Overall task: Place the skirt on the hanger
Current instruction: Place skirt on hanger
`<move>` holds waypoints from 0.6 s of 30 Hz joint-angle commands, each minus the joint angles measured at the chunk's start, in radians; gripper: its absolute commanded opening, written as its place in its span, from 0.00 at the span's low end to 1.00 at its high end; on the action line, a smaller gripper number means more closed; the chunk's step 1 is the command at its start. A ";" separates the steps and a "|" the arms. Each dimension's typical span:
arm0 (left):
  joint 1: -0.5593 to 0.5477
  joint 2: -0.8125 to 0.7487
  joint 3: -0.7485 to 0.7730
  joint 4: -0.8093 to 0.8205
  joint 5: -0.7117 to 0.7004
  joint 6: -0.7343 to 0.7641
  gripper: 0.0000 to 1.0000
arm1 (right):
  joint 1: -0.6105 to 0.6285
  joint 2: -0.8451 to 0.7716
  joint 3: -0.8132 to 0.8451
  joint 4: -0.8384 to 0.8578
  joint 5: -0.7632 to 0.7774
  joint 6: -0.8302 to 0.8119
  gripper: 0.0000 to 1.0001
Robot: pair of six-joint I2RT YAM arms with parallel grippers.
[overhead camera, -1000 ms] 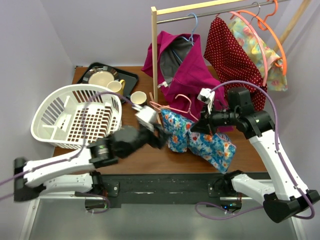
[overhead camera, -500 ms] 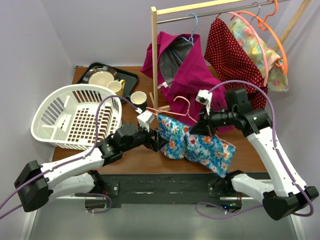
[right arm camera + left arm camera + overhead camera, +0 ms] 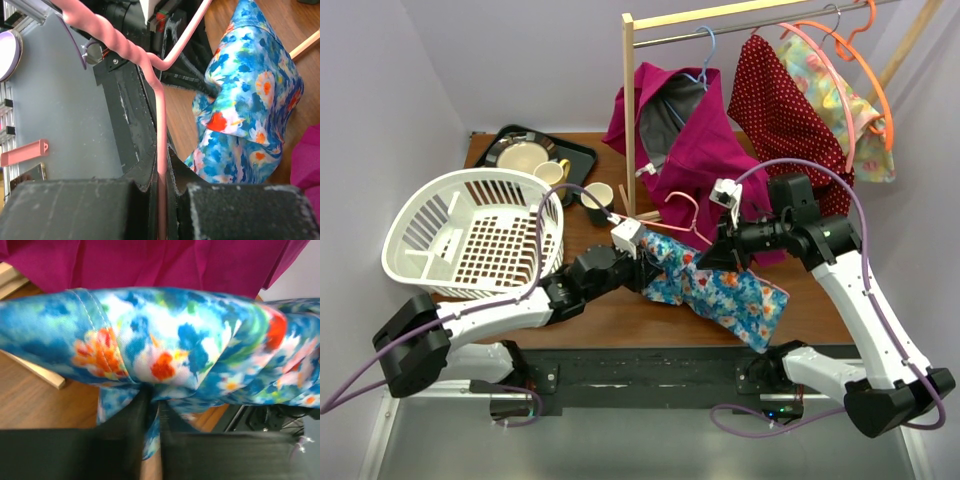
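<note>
The skirt [image 3: 715, 288], blue with orange and white flowers, hangs bunched above the wooden table between both arms. My left gripper [image 3: 646, 262] is at its left edge. In the left wrist view the left gripper [image 3: 152, 399] is shut on a fold of the skirt [image 3: 165, 335]. The pink hanger [image 3: 682, 212] hovers over the skirt's upper edge, and my right gripper [image 3: 716, 250] is shut on its shoulder bar near the hook. In the right wrist view the hanger's bar [image 3: 159, 100] runs between the shut jaws of the right gripper [image 3: 162, 175], with the skirt [image 3: 250, 100] to the right.
A white laundry basket [image 3: 470, 240] sits at the left. Behind it are a black tray [image 3: 575, 160] with a plate, and two cups [image 3: 597, 197]. The wooden rack post [image 3: 629, 120] stands mid-table, with a magenta garment [image 3: 690, 145], a red dotted one [image 3: 785, 120] and orange hangers [image 3: 865, 80] hung on it.
My left arm came down to the skirt, gripper open, then closed on its left edge. The skirt stayed bunched about as before. The right gripper kept holding the hanger.
</note>
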State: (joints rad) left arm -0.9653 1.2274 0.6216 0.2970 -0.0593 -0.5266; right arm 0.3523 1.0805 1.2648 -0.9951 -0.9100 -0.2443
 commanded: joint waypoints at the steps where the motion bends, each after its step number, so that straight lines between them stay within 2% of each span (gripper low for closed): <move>1: 0.003 -0.043 0.020 0.096 -0.024 0.014 0.02 | 0.001 -0.027 0.038 0.035 -0.055 0.010 0.00; 7: 0.023 -0.150 0.017 -0.010 -0.019 0.028 0.00 | 0.001 -0.040 0.042 0.017 -0.003 -0.006 0.00; 13: 0.069 -0.385 0.004 -0.205 -0.040 0.034 0.00 | 0.001 -0.050 0.054 -0.028 0.063 -0.062 0.00; 16: 0.135 -0.437 0.006 -0.294 -0.007 0.031 0.00 | 0.002 -0.053 0.054 -0.048 0.053 -0.098 0.00; 18: 0.194 -0.428 -0.005 -0.340 0.079 0.030 0.00 | -0.001 -0.057 0.068 -0.069 0.028 -0.121 0.00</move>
State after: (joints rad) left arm -0.8551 0.7998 0.6209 0.0822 -0.0601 -0.5125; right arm 0.3523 1.0504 1.2758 -1.0313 -0.8558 -0.2974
